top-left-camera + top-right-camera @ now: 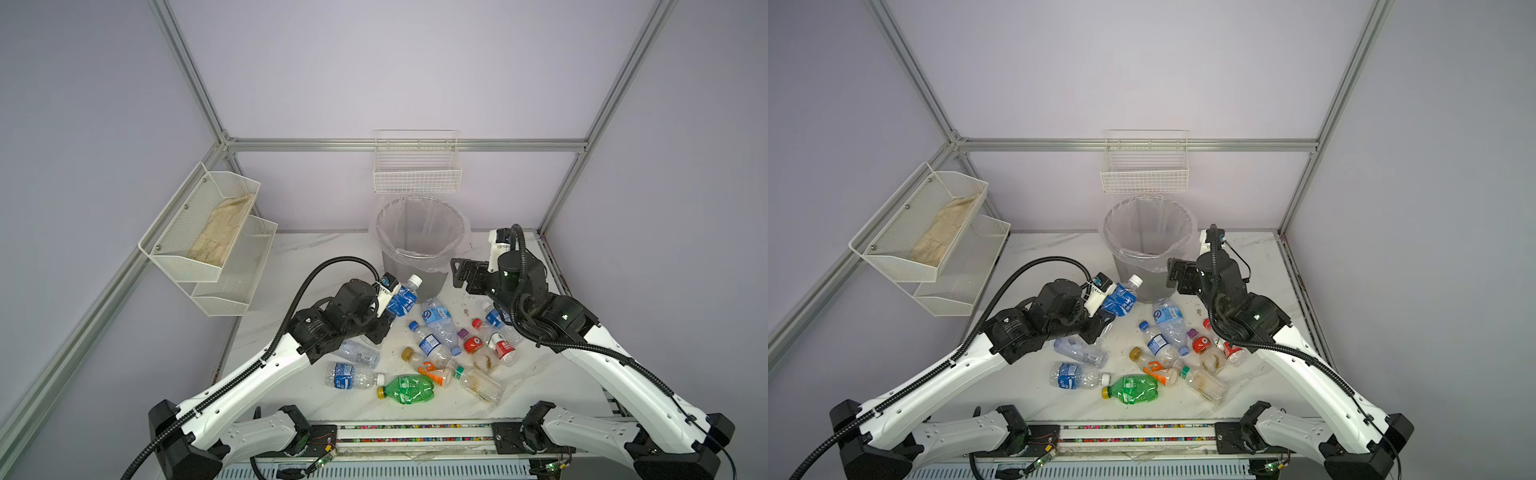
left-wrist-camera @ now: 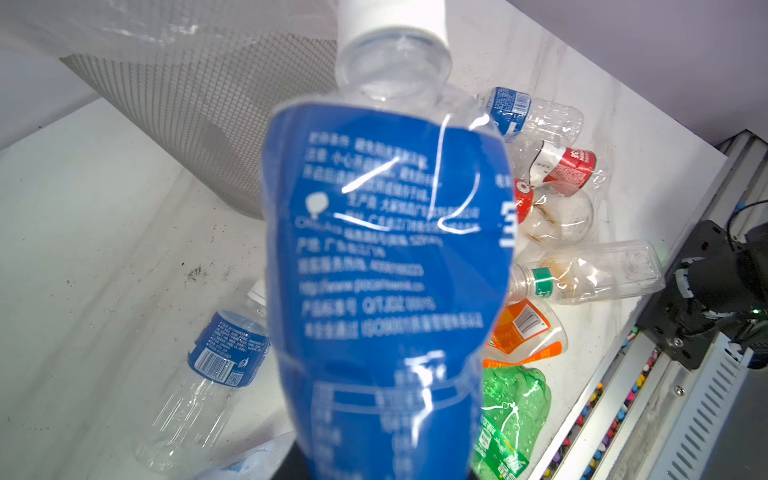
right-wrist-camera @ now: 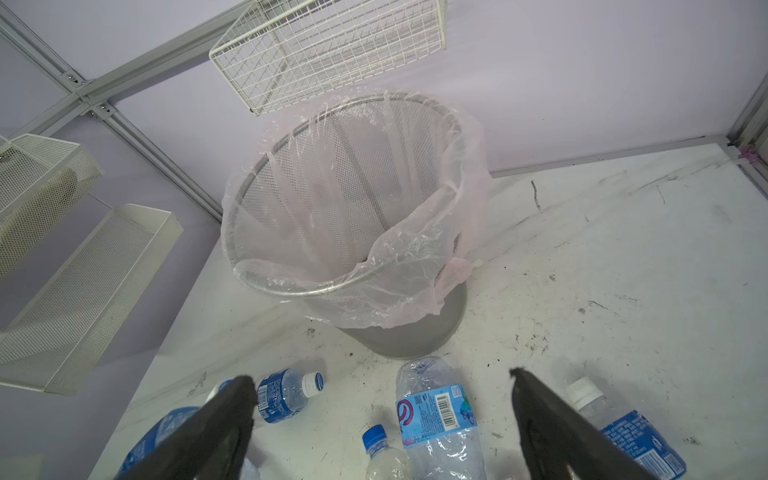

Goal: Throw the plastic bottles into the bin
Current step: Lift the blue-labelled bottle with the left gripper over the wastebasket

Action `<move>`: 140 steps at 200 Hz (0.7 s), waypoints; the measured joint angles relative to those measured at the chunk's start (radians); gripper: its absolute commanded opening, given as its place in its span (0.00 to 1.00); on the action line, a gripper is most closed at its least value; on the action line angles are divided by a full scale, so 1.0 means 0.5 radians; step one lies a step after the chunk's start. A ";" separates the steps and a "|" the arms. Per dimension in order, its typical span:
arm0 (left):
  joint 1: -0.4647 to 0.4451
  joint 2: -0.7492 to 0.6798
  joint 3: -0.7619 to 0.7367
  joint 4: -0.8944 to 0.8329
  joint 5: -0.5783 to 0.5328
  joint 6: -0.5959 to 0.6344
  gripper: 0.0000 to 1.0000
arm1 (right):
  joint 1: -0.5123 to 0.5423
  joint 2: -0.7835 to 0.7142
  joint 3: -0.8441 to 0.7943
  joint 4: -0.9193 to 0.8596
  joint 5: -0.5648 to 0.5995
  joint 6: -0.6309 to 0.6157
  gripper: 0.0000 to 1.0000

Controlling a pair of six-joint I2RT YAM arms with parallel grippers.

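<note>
- The left gripper (image 1: 387, 319) was pinched tight on the bottom end of a bottle with a blue label (image 1: 401, 300). It held the bottle off the table and tilted, white cap toward the bin (image 1: 399, 274).
- That bottle sat close beside the bin's grey wall, not over its opening.
- Through the left wrist camera the bottle with a blue label (image 2: 386, 270) filled the middle of the view, its label creased. The mesh of the bin (image 2: 187, 124) stood right behind it.
- The right gripper (image 1: 457, 274) hung on the other side of the bin, near its wall. Its fingers (image 3: 224, 419) were spread wide with nothing between them.
- The bin stood at the back of the white table (image 1: 291, 266), lined with a clear bag folded over the rim.
- The other bottles (image 1: 436, 320) lay scattered on the table in front of the bin, well apart from its opening. A green bottle (image 1: 407, 388) lay nearest the front edge.
- A white wire basket (image 1: 417, 174) hung on the back wall above the bin.
</note>
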 measured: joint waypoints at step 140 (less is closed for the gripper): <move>-0.082 -0.131 0.200 0.402 -0.151 0.064 0.24 | 0.000 -0.063 -0.053 0.000 0.003 0.049 0.97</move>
